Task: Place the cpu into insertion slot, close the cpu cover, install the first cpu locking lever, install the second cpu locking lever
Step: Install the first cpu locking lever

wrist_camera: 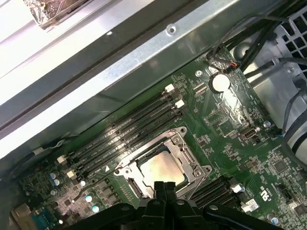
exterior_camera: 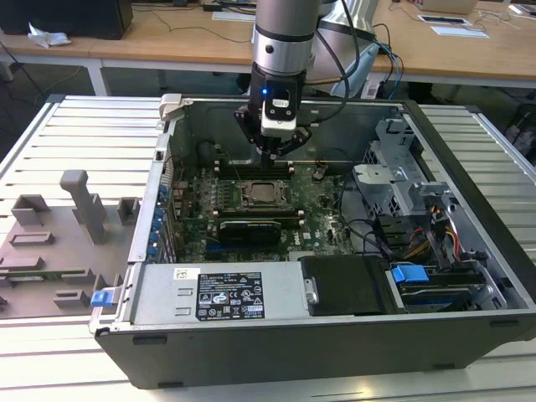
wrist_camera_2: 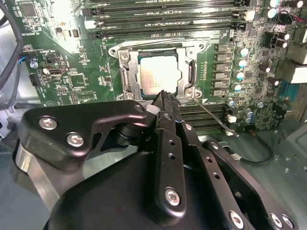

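Hovering pinched shut and empty, black two-finger claw, at 12 o'clock of dull silver square cpu (exterior view). Chip sits in black square insertion slot, silvery windowed cpu cover down. Risk: tips slipping off thin wire lever, gouging green board.

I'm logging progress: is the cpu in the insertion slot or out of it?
In. The cpu lies flat within the insertion slot, the cpu cover framing its silver top.
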